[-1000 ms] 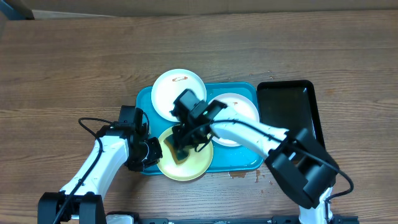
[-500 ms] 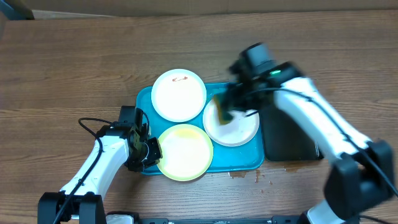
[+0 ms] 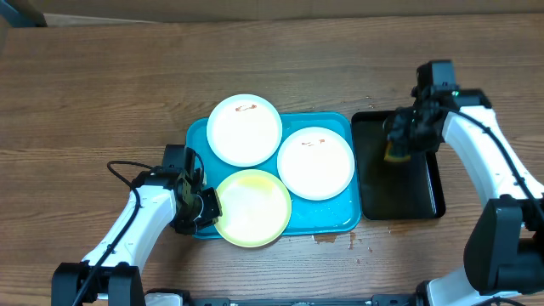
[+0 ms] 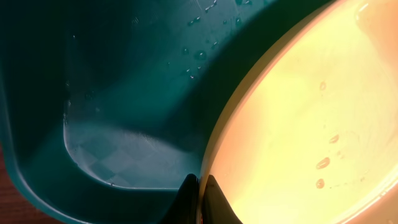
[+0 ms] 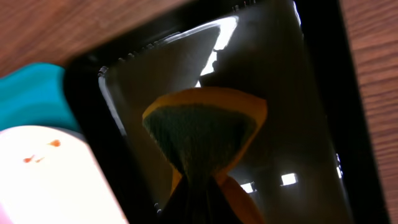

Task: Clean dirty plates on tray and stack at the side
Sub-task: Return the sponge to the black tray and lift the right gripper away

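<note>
On the turquoise tray (image 3: 333, 223) lie three plates. A white plate (image 3: 245, 129) at the back left overhangs the rim, and a second white plate (image 3: 315, 163) sits at the right; both carry small brown smears. The pale yellow-green plate (image 3: 252, 207) is at the front, wet with droplets in the left wrist view (image 4: 298, 112). My left gripper (image 3: 206, 206) is shut on that plate's left rim (image 4: 200, 186). My right gripper (image 3: 397, 146) is shut on a yellow-and-green sponge (image 5: 202, 130), held over the black tray.
The black tray (image 3: 399, 191) lies just right of the turquoise tray on the wooden table. A small brown spill (image 3: 327, 239) marks the table at the turquoise tray's front edge. The tray's wet floor (image 4: 112, 81) fills the left half of the left wrist view.
My right arm has swung with the sponge from the yellow-green plate, past the right white plate, to over the black tray. The left arm has not moved.
</note>
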